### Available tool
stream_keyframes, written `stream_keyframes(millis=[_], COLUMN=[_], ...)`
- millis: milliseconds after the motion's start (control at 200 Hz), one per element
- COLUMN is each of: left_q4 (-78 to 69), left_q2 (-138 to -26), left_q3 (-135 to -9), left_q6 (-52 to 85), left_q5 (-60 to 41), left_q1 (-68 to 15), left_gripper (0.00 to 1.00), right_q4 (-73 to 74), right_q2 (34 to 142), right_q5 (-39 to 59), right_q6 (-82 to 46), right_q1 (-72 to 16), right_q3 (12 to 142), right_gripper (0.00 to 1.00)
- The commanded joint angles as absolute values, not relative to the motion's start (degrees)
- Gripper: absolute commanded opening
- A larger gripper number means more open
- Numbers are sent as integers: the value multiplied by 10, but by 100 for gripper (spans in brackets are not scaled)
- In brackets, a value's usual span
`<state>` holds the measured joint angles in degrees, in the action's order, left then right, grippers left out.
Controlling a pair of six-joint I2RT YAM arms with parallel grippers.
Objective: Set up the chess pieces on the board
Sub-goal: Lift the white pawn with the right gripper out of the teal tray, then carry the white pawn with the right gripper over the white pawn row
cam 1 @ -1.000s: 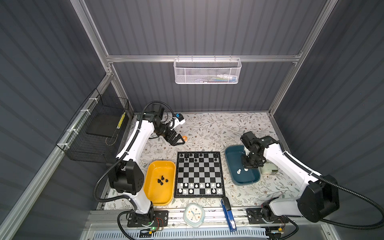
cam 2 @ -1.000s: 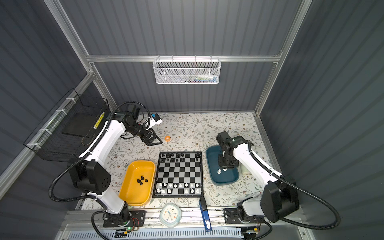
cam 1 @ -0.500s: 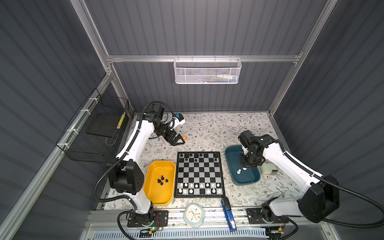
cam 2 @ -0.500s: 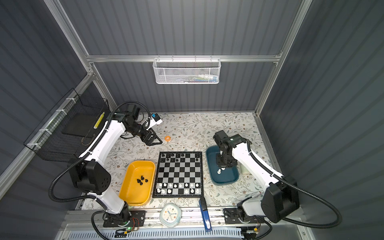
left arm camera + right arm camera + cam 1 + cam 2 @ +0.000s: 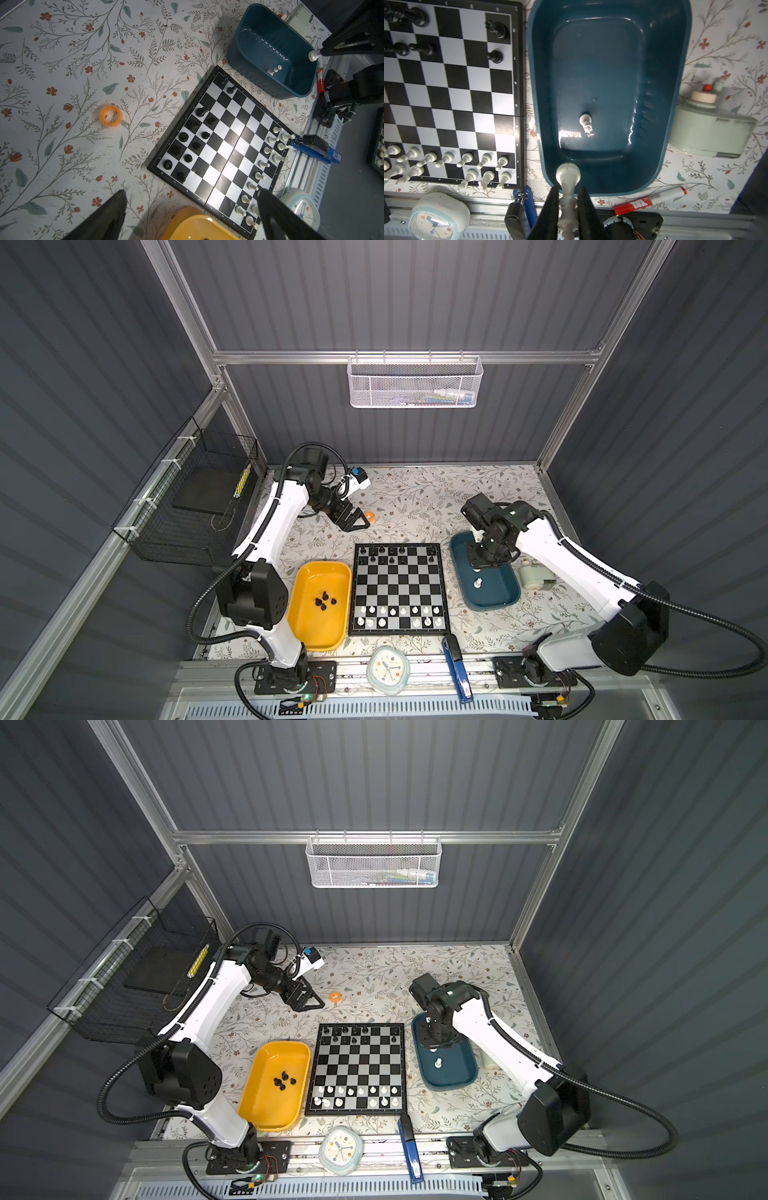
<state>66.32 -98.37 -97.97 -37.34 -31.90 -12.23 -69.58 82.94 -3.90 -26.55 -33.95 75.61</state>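
Observation:
The board [image 5: 399, 585] [image 5: 357, 1067] lies mid-table, with black chess pieces [image 5: 384, 551] on its far rows and white ones [image 5: 399, 616] on its near rows. Several black pieces [image 5: 325, 600] lie in the yellow tray [image 5: 316, 626]. My right gripper [image 5: 478, 566] [image 5: 568, 190] hangs over the teal tray [image 5: 500, 593] [image 5: 602, 62], shut on a white piece [image 5: 568, 176] held base outward. One more white piece [image 5: 478, 583] [image 5: 586, 122] lies on the tray floor. My left gripper [image 5: 353, 523] [image 5: 192, 193] hovers open and empty behind the board's far left corner.
An orange tape ring [image 5: 369, 516] [image 5: 110, 116] lies by the left gripper. A clock [image 5: 388, 668] and a blue stapler [image 5: 457, 668] sit at the front rail. A pale green device [image 5: 534, 576] and a red-white marker [image 5: 650, 202] lie near the teal tray. A black wire basket [image 5: 195, 506] hangs at the left.
My right gripper has shifted slightly toward the board over the teal tray, still holding the white piece. The left arm has not moved.

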Motion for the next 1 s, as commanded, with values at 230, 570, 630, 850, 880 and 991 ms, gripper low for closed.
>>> stream_keyframes(millis=[230,570,630,850,880,991], left_q4=[630,553,546,517,515,514], left_q2=[-955,-923,-916,-892,-890,-884], left_q3=[-953,-909,-902,-884,-883,-881], left_q6=[-355,-291,-283,-251,-250,-250], left_q5=[-310,-270,-270,-268,-267,-268], left_q1=[-122,-114,-109,-89,-88,-87], left_gripper=[99,99,100,99,99,100], right_q4=[-704,-675,-666,-650,-647,-637], right_q2=[890,927,931,960,964,978], right_q5=[-30,-15,-12,-13,-12,-10], right_q6=[-301,-337,-344,-358,-359,-362], right_q1=[-441,-530,-543,-585,-589,-603], right_q3=[826,837,835,838,839,842], right_gripper=[19,19,19,19,19,19])
